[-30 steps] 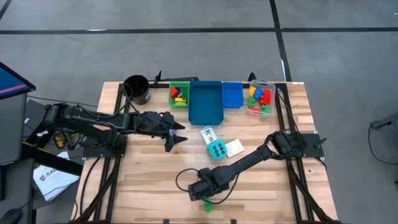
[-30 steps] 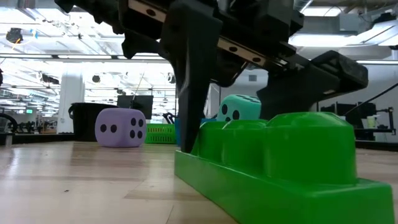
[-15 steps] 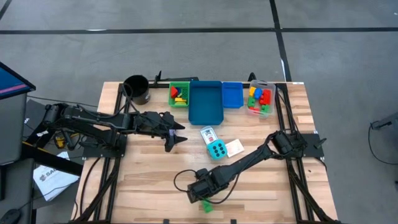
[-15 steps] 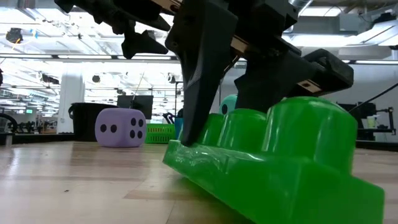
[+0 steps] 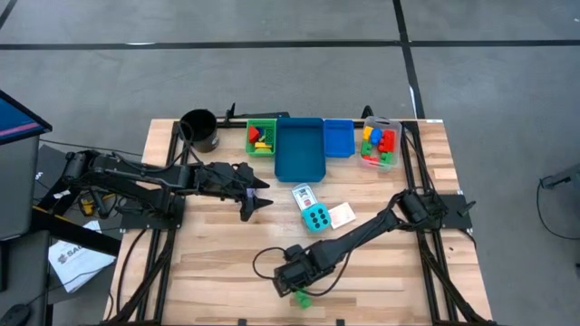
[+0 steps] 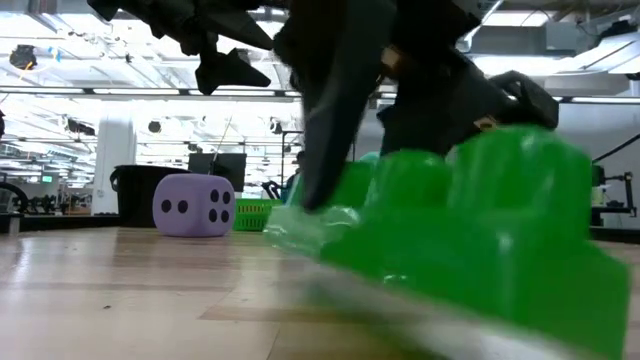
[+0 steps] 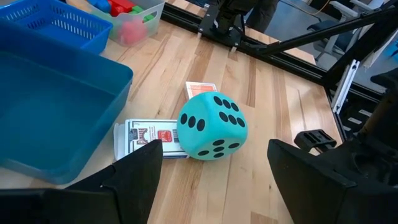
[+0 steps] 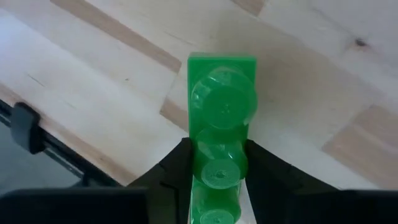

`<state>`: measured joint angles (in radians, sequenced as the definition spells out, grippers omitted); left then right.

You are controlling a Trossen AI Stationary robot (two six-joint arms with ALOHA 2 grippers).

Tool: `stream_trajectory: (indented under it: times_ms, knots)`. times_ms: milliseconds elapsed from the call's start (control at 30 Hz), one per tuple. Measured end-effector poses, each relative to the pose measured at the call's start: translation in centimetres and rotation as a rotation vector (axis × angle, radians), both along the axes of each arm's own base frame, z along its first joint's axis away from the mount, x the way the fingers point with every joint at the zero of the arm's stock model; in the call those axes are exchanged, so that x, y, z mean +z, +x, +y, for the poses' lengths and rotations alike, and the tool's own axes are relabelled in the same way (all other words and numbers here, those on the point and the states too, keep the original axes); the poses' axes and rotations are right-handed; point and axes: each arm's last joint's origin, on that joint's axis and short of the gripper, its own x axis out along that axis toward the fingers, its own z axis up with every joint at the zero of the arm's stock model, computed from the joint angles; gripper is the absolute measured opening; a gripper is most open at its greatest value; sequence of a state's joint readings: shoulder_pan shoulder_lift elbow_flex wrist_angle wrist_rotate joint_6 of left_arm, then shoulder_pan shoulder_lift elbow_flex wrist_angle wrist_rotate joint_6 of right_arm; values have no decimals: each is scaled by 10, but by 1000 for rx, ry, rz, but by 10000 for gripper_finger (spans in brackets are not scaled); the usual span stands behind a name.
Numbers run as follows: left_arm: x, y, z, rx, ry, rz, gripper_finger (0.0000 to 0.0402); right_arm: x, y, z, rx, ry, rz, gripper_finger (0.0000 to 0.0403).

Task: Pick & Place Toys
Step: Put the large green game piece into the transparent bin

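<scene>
Wooden tabletop point(image 5: 217, 244), near edge: green brick point(image 8: 221, 155) is clamped at one end by right tool point(image 8: 217, 163), tilted up. Judged light, rigid, slick; narrow sides suit gripping. Left tool point(image 7: 214, 162) is held open, empty.

1. We see a robotics lab or test hall: two dark arms point(image 5: 163, 177) are fixed by black frames to a wooden table point(image 5: 208, 263) on a grey concrete floor point(image 5: 272, 81) marked with dark lines.
2. Across the table we see a large open hall with ceiling lights point(image 6: 60, 95), exposed ducts and pillars.
3. A monitor point(image 5: 14, 122) stands beside the table.
</scene>
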<state>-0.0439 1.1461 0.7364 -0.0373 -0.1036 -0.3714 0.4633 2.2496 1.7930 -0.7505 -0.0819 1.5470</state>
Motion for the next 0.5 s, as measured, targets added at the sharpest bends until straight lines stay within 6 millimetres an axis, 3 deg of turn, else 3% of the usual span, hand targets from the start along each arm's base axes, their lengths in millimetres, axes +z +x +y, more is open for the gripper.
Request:
stream_trajectory:
  times_ms: [233,500]
  knots:
    - [0,0,0,0,0,4,285,32,-12,-8,18,-58,-14,111]
    - [-1,-1,0,0,1,14,285,85,-50,-32,-26,-268,32,112]
